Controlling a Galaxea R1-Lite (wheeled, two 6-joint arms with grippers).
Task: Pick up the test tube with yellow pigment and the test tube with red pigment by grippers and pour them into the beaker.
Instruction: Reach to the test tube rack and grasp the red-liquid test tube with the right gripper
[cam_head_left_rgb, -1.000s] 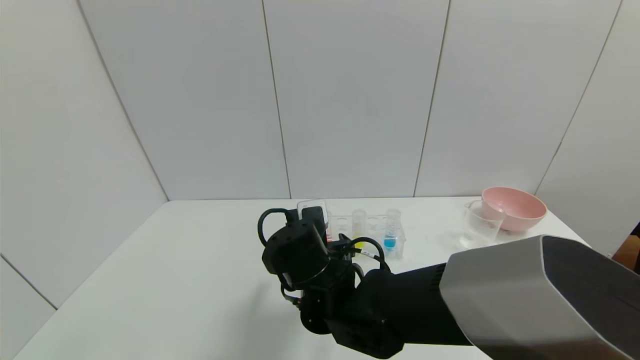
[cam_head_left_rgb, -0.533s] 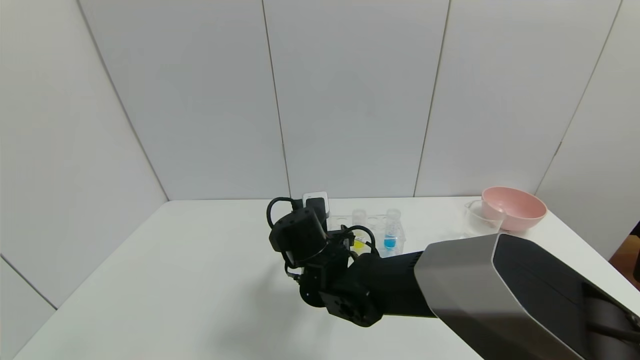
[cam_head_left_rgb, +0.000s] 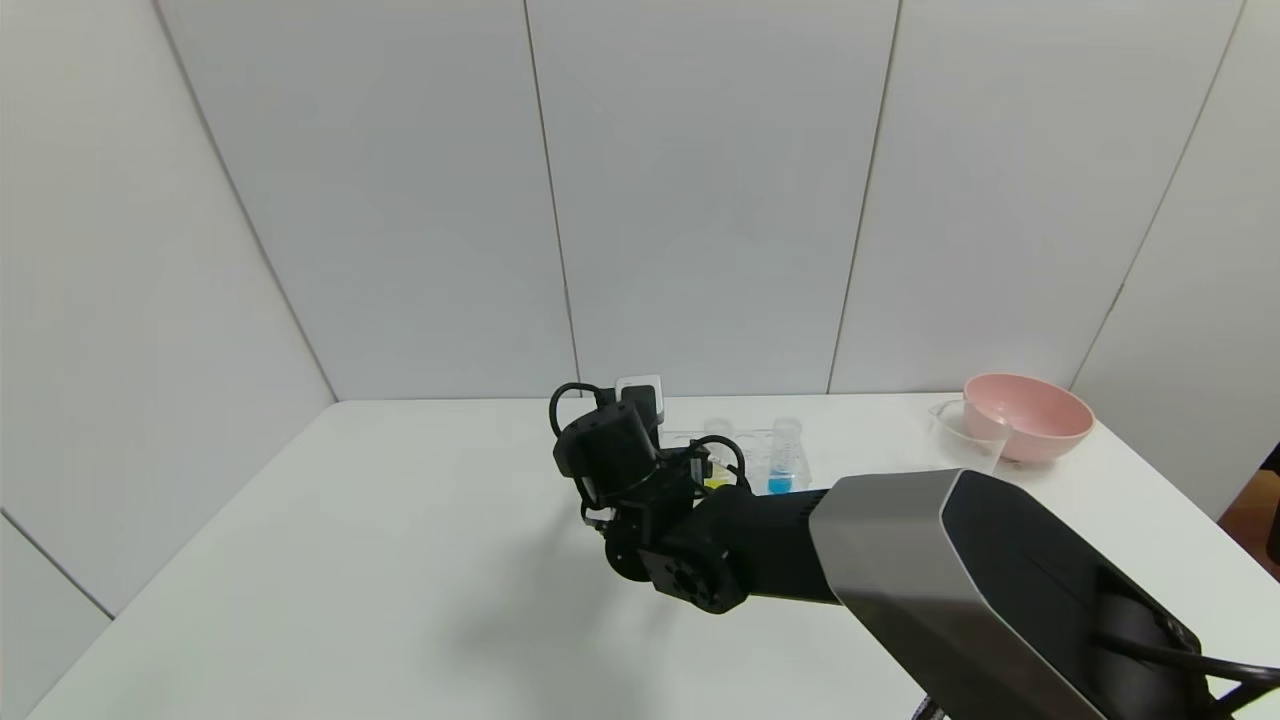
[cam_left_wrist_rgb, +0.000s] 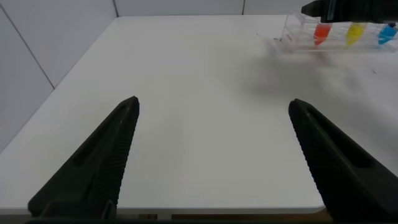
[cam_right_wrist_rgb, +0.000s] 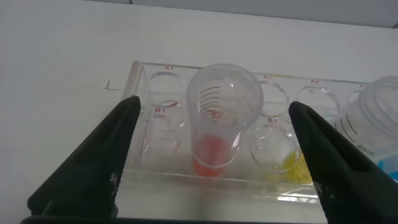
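Since 1 s ago the right claw has pushed further over the white bench to the clear plastic tube rack, fingers spread wide w/ one each side of the small clear conical-bottomed test tube w/ red pigment, not touching it; the tube stands upright in a front-row well. Just beside it in the rack sit the clear tube w/ yellow pigment, then a clear blue-liquid tube; the small clear beaker w/ pouring lip stands well apart at the bench's right end, touching a pink round bowl. Left claw hangs open over bare bench, well apart from the rack.
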